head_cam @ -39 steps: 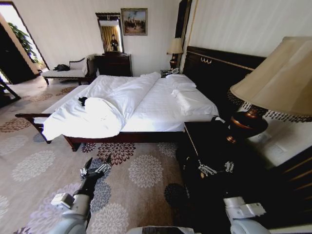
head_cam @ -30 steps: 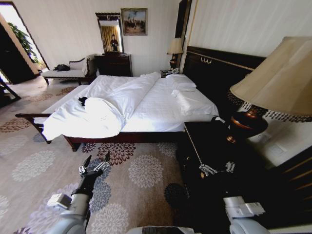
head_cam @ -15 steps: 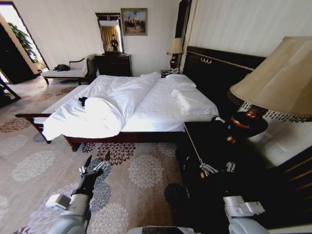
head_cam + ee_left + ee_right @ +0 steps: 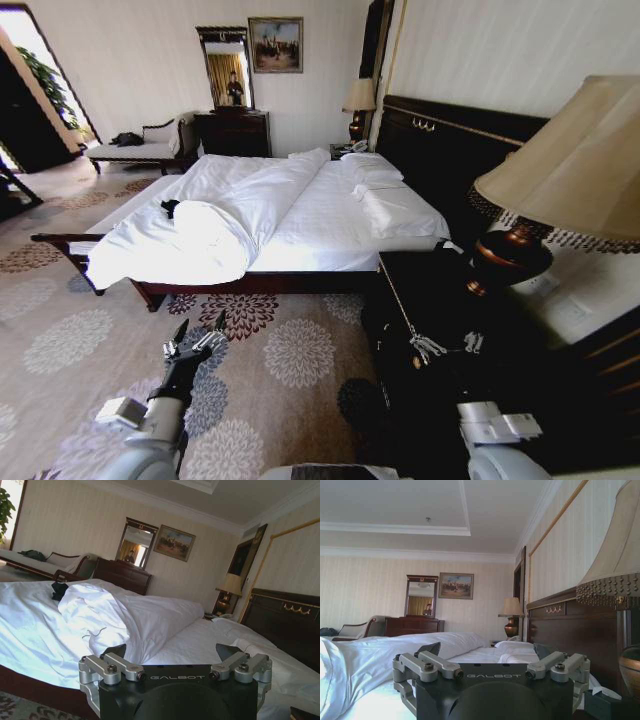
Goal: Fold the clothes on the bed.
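Bed [image 4: 330, 225]: dark wooden frame, tall dark headboard, white sheet.
Duvet [image 4: 215, 225]: white, bunched and rolled toward the foot end.
Pillows [image 4: 385, 195]: white, lying near the headboard.
Black T-shirt [image 4: 170, 208]: small dark heap beside the duvet roll.

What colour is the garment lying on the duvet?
Black garment on the white duvet; head view shows it best.

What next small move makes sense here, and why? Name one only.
Probably drive the base forward toward the bed. Both pincers, left and right, hang open over the carpet and nightstand, well short of the mattress, and the black clothes lie far off beside the bunched duvet.
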You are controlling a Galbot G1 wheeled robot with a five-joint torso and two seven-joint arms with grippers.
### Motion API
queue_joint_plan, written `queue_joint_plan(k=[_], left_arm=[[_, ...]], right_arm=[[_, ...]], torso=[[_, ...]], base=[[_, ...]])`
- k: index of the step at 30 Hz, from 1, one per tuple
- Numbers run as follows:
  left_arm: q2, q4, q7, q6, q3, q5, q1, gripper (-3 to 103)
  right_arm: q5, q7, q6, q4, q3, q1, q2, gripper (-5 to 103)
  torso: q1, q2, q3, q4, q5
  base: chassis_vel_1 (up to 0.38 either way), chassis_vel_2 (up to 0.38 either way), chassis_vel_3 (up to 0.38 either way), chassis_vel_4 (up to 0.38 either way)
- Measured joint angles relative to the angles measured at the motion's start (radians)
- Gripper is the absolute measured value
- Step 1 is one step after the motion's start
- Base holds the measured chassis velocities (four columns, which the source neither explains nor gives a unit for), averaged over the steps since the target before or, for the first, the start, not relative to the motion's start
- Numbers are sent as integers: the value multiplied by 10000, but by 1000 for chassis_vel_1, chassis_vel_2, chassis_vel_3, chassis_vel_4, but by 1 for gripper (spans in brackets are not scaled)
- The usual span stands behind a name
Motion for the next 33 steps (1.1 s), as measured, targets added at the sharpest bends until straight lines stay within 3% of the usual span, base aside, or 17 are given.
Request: queue_joint_plan(k=[33], left_arm=[[-143, 73, 6, -14, 91, 33, 5, 100]], right_arm=[[18, -2, 6, -189, 34, 192, 10, 100]], torso=[[1, 0, 0, 0, 0]], base=[[-53, 57, 57, -55]])
